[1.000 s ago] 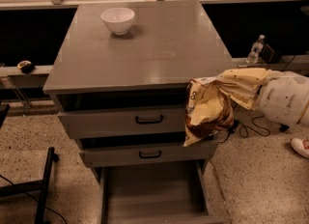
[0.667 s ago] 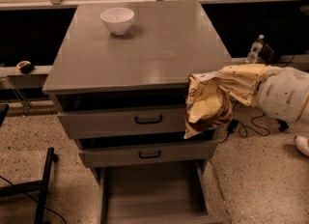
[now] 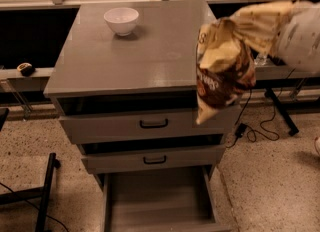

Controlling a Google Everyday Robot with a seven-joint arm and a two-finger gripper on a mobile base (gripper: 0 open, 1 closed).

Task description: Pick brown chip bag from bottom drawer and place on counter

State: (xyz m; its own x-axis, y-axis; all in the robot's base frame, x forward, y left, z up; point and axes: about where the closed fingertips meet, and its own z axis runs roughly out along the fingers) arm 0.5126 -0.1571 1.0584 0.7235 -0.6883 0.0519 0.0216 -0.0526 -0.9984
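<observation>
The brown chip bag (image 3: pixel 222 66), pale yellow with dark brown patches, hangs in the air over the right front corner of the grey counter (image 3: pixel 135 51). My gripper (image 3: pixel 276 25) comes in from the right at the end of the white arm (image 3: pixel 302 38) and is shut on the bag's upper end; the bag covers most of it. The bag's lower tip hangs in front of the top drawer front. The bottom drawer (image 3: pixel 157 201) stands pulled out at the foot of the cabinet, showing a bare grey floor.
A white bowl (image 3: pixel 121 20) sits at the counter's back left. Two grey drawer fronts with black handles (image 3: pixel 153 124) (image 3: pixel 154 160) stand slightly open. Black cables (image 3: pixel 260 128) lie on the floor to the right. A black stand leg (image 3: pixel 45 191) is at lower left.
The gripper has lifted the bag up from beside the drawer fronts to counter height, over the counter's right edge.
</observation>
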